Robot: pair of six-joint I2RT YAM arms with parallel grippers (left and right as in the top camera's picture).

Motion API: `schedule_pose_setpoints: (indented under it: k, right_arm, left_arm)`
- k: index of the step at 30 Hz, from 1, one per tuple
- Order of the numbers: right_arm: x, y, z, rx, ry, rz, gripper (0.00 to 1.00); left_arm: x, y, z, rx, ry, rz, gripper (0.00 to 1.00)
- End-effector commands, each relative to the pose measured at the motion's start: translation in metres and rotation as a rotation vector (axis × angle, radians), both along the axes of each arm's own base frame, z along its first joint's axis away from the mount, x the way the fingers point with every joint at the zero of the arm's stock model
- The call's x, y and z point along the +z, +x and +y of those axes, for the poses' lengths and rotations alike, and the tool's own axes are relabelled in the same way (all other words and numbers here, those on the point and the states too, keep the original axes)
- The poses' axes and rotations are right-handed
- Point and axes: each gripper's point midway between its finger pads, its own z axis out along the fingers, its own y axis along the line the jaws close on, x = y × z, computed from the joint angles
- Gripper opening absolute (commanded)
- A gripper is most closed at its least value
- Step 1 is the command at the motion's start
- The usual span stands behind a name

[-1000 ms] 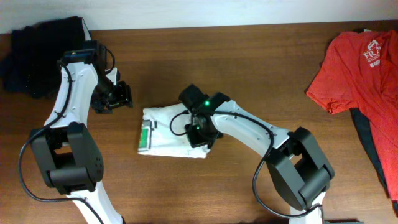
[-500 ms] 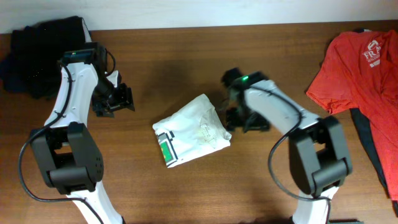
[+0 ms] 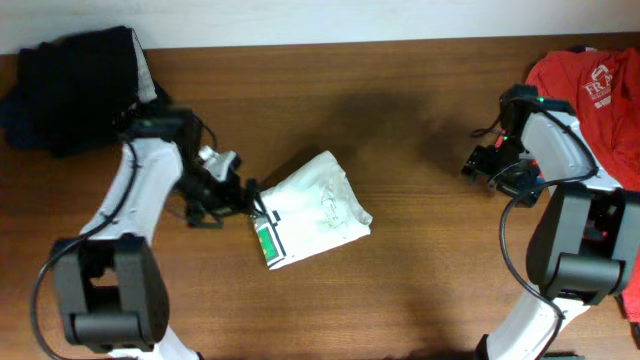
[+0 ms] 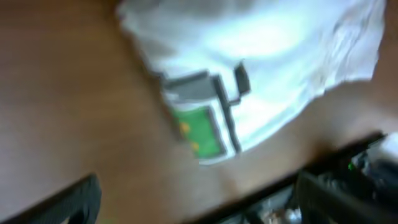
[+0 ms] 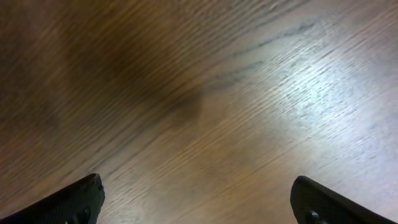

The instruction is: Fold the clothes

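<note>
1. The folded white shirt (image 3: 318,205) lies mid-table (image 3: 400,300), with its green label (image 3: 268,243) at its 8 o'clock corner.
2. Left end effector (image 3: 243,198), just beside the shirt's 9 o'clock edge, gapes wide and empty.
3. Right end effector (image 3: 475,165), well apart toward 3 o'clock, is spread wide and empty.

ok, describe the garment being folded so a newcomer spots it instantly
On the brown wooden table, look just left of centre, beside the left gripper: a folded white fabric shirt. Its green label and white colour set it apart from the black garment pile top-left and the red printed T-shirt at right.
</note>
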Motion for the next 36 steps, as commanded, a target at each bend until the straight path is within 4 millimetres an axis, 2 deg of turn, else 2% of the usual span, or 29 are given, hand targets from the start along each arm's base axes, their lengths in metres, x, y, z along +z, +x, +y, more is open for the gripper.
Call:
schedule_pose_setpoints:
  k: [1,4,8,10,11,12,15,16,18,20,22,23,24,25,27,31,34,36]
  right_arm:
    - [0.003,0.006,-0.011,-0.021,-0.004,-0.03,0.99]
    - [0.003,0.011,-0.012,-0.021,-0.008,-0.05,0.99]
    - [0.003,0.013,-0.012,-0.021,-0.01,-0.059,0.99]
    - [0.003,0.013,-0.012,-0.021,-0.01,-0.06,0.99]
    - [0.003,0.013,-0.012,-0.021,-0.01,-0.06,0.99]
    - [0.003,0.013,-0.012,-0.021,-0.01,-0.06,0.99]
    - [0.003,0.013,-0.012,-0.021,-0.01,-0.06,0.99]
    - [0.003,0.013,-0.012,-0.021,-0.01,-0.06,0.99]
    - [0.003,0.013,-0.012,-0.021,-0.01,-0.06,0.99]
    - [0.003,0.013,-0.012,-0.021,-0.01,-0.06,0.99]
    - [0.003,0.013,-0.012,-0.021,-0.01,-0.059,0.99]
    - [0.003,0.013,-0.012,-0.021,-0.01,-0.059,0.99]
    - [0.003,0.013,-0.012,-0.021,-0.01,-0.06,0.99]
    - [0.003,0.013,-0.012,-0.021,-0.01,-0.06,0.99]
    - [0.003,0.013,-0.012,-0.021,-0.01,-0.06,0.99]
    - [0.003,0.013,-0.012,-0.021,-0.01,-0.059,0.99]
    - [0.003,0.013,-0.012,-0.021,-0.01,-0.06,0.99]
    - [0.003,0.013,-0.012,-0.021,-0.01,-0.059,0.99]
  left_arm:
    - [-0.031,-0.01,-0.023,0.049,-0.141,0.008,0.99]
    - [-0.061,-0.011,-0.023,0.129,-0.133,-0.008,0.96]
    - [-0.072,-0.017,-0.037,0.136,-0.24,-0.038,0.94]
    - [-0.081,-0.025,-0.04,0.166,-0.255,-0.021,0.89]
    - [-0.085,-0.027,-0.042,0.168,-0.256,-0.025,0.82]
    - [-0.087,-0.028,-0.045,0.166,-0.256,-0.03,0.79]
    - [-0.097,-0.021,-0.045,0.196,-0.182,-0.048,0.54]
    - [-0.102,-0.017,-0.041,0.216,-0.136,-0.06,0.4]
    - [-0.103,-0.003,-0.03,0.275,-0.065,-0.078,0.01]
    - [-0.092,0.024,-0.02,0.287,-0.015,-0.148,0.0]
    - [-0.069,0.063,-0.006,0.238,0.064,-0.284,0.0]
    - [-0.05,0.089,0.001,0.174,0.115,-0.393,0.01]
    - [-0.039,0.103,0.008,0.155,0.158,-0.446,0.01]
    - [-0.021,0.128,0.025,0.16,0.261,-0.537,0.01]
    - [0.008,0.162,0.054,0.163,0.429,-0.679,0.0]
    - [0.049,0.207,0.097,0.137,0.609,-0.912,0.0]
    - [0.071,0.226,0.121,0.205,0.64,-1.015,0.0]
    - [0.088,0.237,0.146,0.277,0.672,-1.085,0.01]
